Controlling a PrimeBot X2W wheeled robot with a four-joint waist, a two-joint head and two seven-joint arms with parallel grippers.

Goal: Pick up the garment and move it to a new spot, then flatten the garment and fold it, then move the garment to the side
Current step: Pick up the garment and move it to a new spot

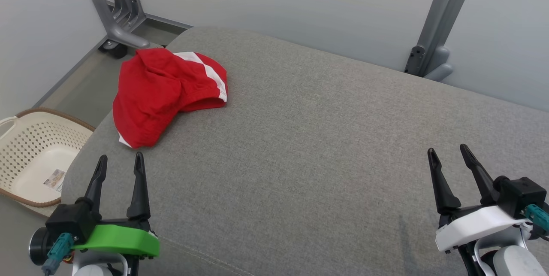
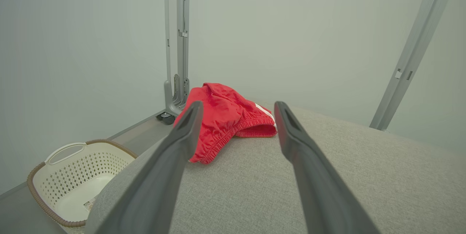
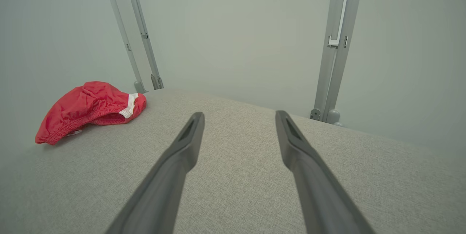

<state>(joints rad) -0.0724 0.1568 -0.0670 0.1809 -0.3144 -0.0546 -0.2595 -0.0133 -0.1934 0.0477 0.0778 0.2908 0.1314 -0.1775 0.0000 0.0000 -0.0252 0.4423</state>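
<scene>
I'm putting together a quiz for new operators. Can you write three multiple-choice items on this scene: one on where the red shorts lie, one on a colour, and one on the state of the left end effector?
1. Where on the grey cushion do the red shorts lie?
A. in the middle
B. at the far left corner
C. at the near right edge

2. What colour is the stripe on the shorts?
A. black
B. yellow
C. white

3. How is the left end effector?
A. open, holding nothing
B. shut on the shorts
C. shut, holding nothing

Answers:
1 B: in the head view the shorts sit far and left on the cushion.
2 C: a white band runs along the red fabric.
3 A: its two fingers stand apart, short of the shorts, with nothing between them.
</scene>
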